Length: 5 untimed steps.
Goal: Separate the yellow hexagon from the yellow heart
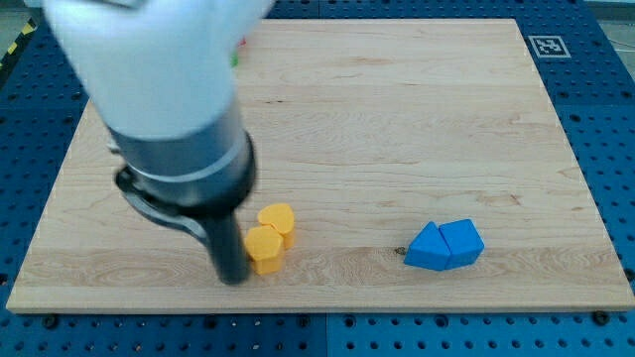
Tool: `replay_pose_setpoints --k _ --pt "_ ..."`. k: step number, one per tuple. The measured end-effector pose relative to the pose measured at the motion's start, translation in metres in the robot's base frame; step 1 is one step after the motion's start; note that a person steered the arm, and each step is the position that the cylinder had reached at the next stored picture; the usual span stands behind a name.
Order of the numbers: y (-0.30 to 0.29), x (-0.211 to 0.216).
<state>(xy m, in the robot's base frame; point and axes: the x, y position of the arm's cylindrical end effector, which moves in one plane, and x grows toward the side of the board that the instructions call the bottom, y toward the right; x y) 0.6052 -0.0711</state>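
The yellow hexagon point(264, 249) lies near the board's bottom edge, left of centre. The yellow heart point(279, 219) sits just above and slightly right of it, touching it. My tip point(234, 278) is on the board right at the hexagon's left side, touching or nearly touching it. The arm's white and grey body rises from it toward the view's top left and hides that part of the board.
Two blue blocks sit together at the bottom right: a blue triangle-like block point(430, 248) and a blue cube-like block point(462, 241), touching. The wooden board point(397, 119) rests on a blue perforated table. A fiducial tag point(547, 46) marks the board's top right corner.
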Motion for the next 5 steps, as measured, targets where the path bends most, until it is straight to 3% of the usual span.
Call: replay_pose_setpoints --k 2,5 --pt "0.049 0.011" --pt "0.009 -0.05"
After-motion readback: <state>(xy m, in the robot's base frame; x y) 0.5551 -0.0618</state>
